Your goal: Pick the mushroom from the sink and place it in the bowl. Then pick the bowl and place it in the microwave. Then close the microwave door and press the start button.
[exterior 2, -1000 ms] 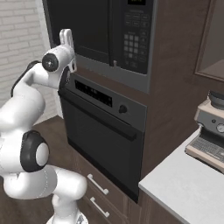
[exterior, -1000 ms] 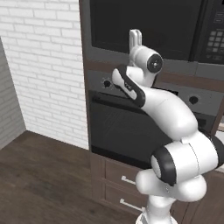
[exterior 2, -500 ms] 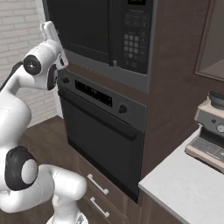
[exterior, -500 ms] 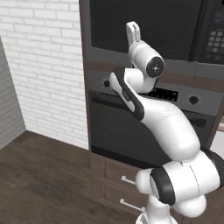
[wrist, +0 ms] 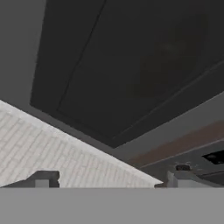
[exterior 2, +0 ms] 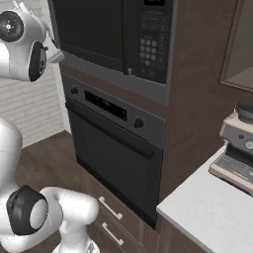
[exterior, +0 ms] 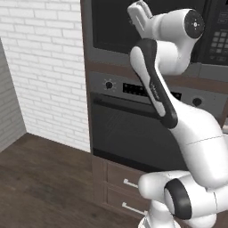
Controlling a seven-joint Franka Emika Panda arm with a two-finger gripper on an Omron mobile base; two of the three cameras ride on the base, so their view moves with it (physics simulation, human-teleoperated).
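Fingertips [wrist: 46, 178] of the gripper [wrist: 111, 180] stand far apart at the bottom of the hand view, one dark tip at the left and the other at the right, with nothing between them, so the jaws are spread wide and empty. Ahead of them that view looks closely at the microwave door [wrist: 131, 65], a near-black panel with a darker window, shut flat in its grey frame; a strip of white brick wall [wrist: 57, 153] runs beside it, and a brown wooden band and the edge of the oven [wrist: 210, 159] control panel sit at the far right. From the left base view the gripper [exterior: 139, 14] is raised in front of the upper part of the microwave door [exterior: 111, 26], near its hinged left side, with the white arm [exterior: 178, 111] folded across the oven [exterior: 124, 129] below. This view also shows part of the microwave keypad [exterior: 218, 40] past the arm. Over on the right base view, the microwave [exterior 2: 113, 34] appears cut off at the top, with its door closed and the keypad [exterior 2: 150, 42] clear, the knobbed oven [exterior 2: 118, 143] under it, drawers [exterior 2: 111, 217] lower down, and a pale counter [exterior 2: 207, 212] carrying a coffee machine [exterior 2: 237, 148] at the right. Whether the gripper touches the door I cannot tell.
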